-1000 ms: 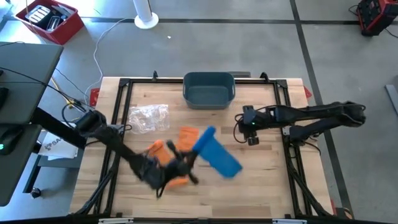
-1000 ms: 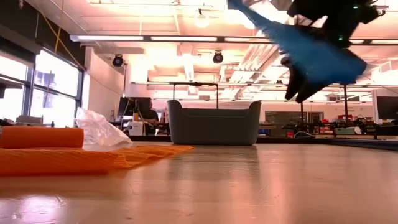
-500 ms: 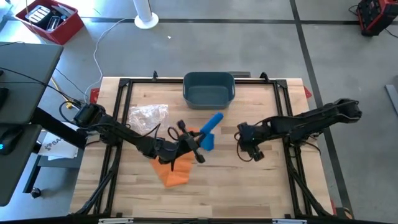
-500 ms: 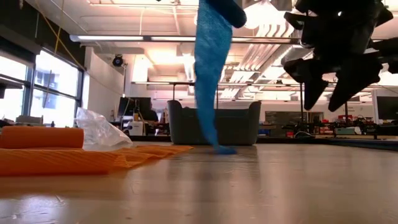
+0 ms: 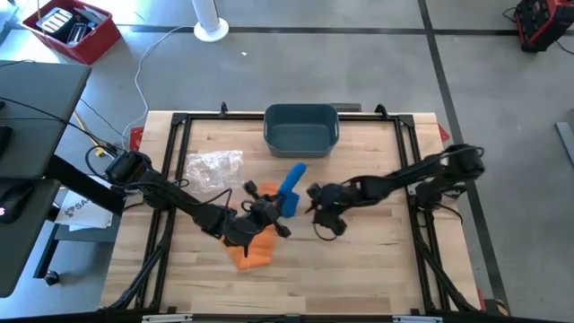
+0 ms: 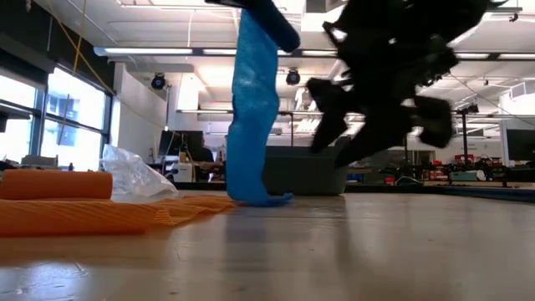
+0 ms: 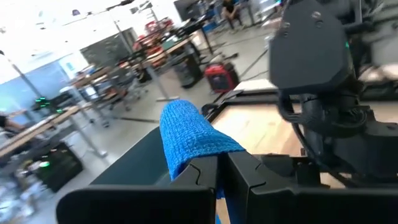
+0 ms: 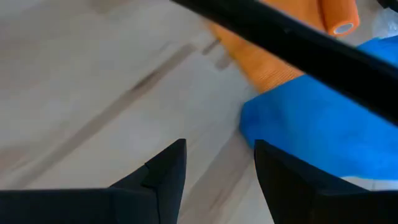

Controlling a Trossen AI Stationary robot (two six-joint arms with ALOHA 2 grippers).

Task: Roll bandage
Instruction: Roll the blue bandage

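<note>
Bandage (image 5: 290, 187) in blue hangs mid-table, pinched by the left gripper (image 5: 269, 213); right gripper (image 5: 317, 208) waits beside it, jaws apart.

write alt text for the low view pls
A blue bandage hangs from above, its lower end touching the wooden table. The dark right gripper hovers open beside it, with an orange bandage at left.

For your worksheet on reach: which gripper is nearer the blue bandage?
Left. The left gripper is shut on the blue bandage; the right gripper hangs open beside it, apart.
</note>
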